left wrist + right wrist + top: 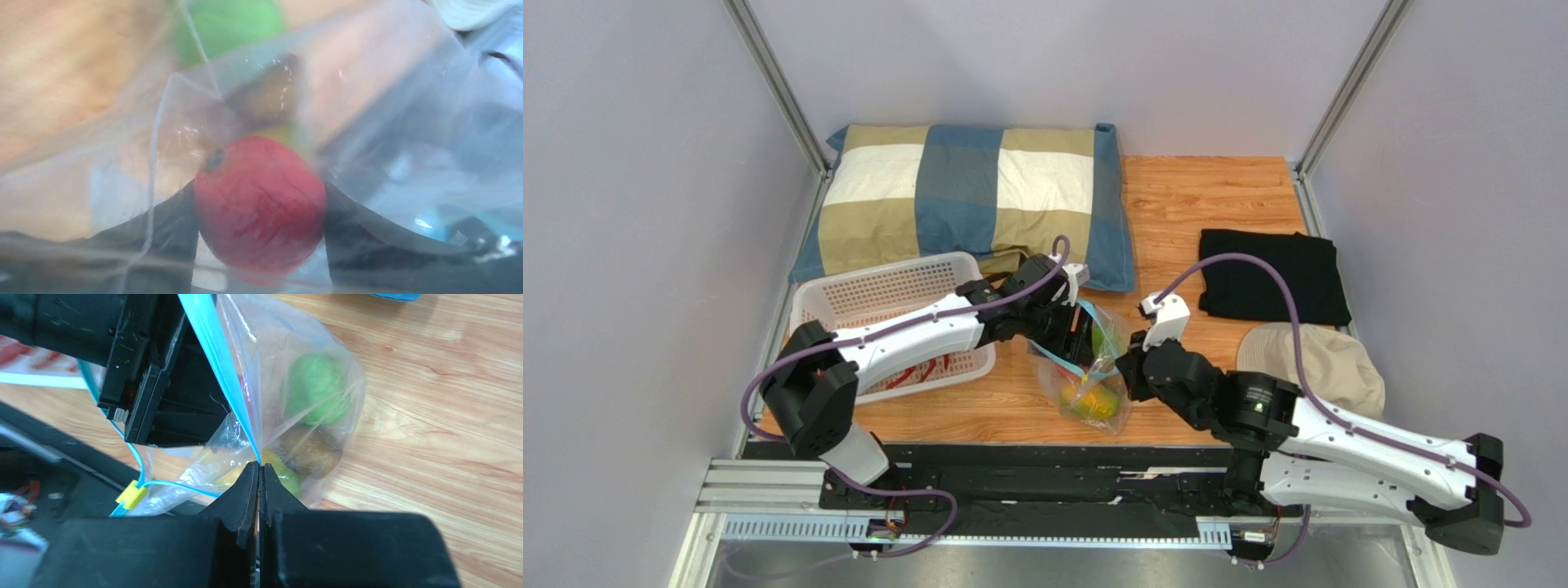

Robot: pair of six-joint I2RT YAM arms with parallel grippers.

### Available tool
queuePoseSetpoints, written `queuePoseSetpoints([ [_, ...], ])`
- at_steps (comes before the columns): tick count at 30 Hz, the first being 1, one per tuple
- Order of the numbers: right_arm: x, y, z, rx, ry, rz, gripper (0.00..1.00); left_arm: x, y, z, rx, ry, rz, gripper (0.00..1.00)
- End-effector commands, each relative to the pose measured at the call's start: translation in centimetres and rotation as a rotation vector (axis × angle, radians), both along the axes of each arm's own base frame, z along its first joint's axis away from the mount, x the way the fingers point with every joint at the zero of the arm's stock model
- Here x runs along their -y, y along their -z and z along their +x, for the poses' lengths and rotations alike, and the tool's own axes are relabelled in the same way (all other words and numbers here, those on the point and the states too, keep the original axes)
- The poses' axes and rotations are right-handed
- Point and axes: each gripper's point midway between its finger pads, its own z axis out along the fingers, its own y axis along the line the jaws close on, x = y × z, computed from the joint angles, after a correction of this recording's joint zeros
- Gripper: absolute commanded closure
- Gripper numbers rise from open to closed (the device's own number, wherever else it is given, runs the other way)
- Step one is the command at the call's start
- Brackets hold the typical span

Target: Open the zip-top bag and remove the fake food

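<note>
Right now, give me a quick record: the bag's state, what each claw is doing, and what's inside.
zip-top bag: mouth open
right claw: shut on the bag's blue zipper edge
left claw: inside the bag, straddling the strawberry, grip unclear
also inside: green ball, brownish piece, mango

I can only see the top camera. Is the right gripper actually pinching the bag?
Observer: Yes. The right gripper is shut on the blue zipper strip of the bag.
Operator: What's the left one reaching for?
Observer: A strawberry sits between the left fingers, inside the bag. I can't tell if they touch it.
Operator: What else is inside?
Observer: A green ball and a brownish piece.
</note>
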Motion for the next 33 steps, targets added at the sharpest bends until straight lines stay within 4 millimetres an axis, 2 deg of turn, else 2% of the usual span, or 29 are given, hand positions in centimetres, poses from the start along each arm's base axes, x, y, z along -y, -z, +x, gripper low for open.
queuePoseSetpoints([
  [1, 1.4, -1.2, -2.0, -0.071, -0.009, 0.096, 1.00, 2.3, -3.4, -2.1, -0.188, 0.006, -0.169, 1.00],
  [4, 2.1, -1.5, -2.4, -0.096, 0.013, 0.110, 1.00, 3.6, -4.2, -4.4, -0.335, -0.003, -0.176, 1.00],
  [5, 2.7, -0.9, -2.6, -0.114, 0.018, 0.061, 1.00, 4.2, -6.1, -4.3, -0.321, 0.009, -0.190, 1.00],
  [6, 2.9, -0.9, -2.6, -0.121, 0.021, 0.041, 1.00, 3.8, -6.0, -3.5, -0.259, -0.011, -0.131, 1.00],
  [7, 3.0, -1.8, -2.4, -0.113, 0.034, 0.040, 1.00, 2.1, -5.2, -4.8, -0.266, -0.019, 0.004, 1.00],
  [8, 3.2, -2.0, -2.3, -0.116, 0.043, 0.025, 1.00, 2.3, -6.5, -4.1, -0.201, -0.013, 0.029, 1.00],
  [9, 3.2, -2.6, -2.2, -0.105, 0.045, 0.032, 1.00, 1.9, -5.1, -3.6, -0.150, 0.007, 0.107, 1.00],
  [10, 2.9, -4.0, -1.9, -0.085, 0.045, 0.060, 1.00, 1.1, -4.1, -4.3, -0.164, 0.021, 0.177, 1.00],
  [13, 2.5, -4.8, -0.7, -0.093, 0.056, 0.019, 1.00, 0.2, -1.1, -4.9, -0.125, 0.043, 0.275, 1.00],
  [14, 2.8, -5.4, 0.0, -0.088, 0.073, 0.019, 1.00, -0.8, 0.8, -5.6, -0.146, 0.039, 0.312, 1.00],
  [15, 2.8, -5.3, 0.4, -0.096, 0.084, 0.007, 1.00, -0.3, 1.3, -5.5, -0.127, 0.037, 0.286, 1.00],
  [17, 3.1, -6.2, 1.1, -0.111, 0.103, 0.043, 1.00, -1.4, 3.0, -6.0, -0.139, 0.014, 0.307, 1.00],
  [19, 3.5, -6.5, 1.4, -0.113, 0.106, 0.047, 1.00, -1.6, 3.4, -5.8, -0.124, 0.015, 0.314, 1.00],
  [20, 4.0, -6.1, 1.9, -0.122, 0.124, 0.033, 1.00, -1.7, 3.3, -5.7, -0.110, 0.022, 0.316, 1.00],
  [22, 4.2, -4.2, 1.7, -0.170, 0.103, -0.018, 1.00, -1.3, 2.6, -5.3, -0.082, 0.038, 0.293, 1.00],
  [23, 4.1, -3.6, 1.7, -0.179, 0.094, -0.023, 1.00, -0.7, 1.4, -5.0, -0.056, 0.056, 0.258, 1.00],
  [24, 3.7, -2.0, 1.0, -0.215, 0.047, -0.040, 1.00, -0.2, 0.6, -4.8, -0.039, 0.072, 0.234, 1.00],
  [28, 2.4, -0.4, 0.0, -0.266, -0.021, -0.011, 1.00, 2.3, -4.4, -3.5, 0.064, 0.128, 0.105, 1.00],
  [30, 1.8, -0.2, -0.4, -0.287, -0.061, -0.013, 1.00, 3.4, -6.0, -3.3, 0.115, 0.185, 0.040, 1.00],
  [33, 2.0, 0.1, 0.4, -0.266, -0.051, -0.060, 1.00, 4.4, -6.6, -3.7, 0.165, 0.279, -0.046, 1.00],
])
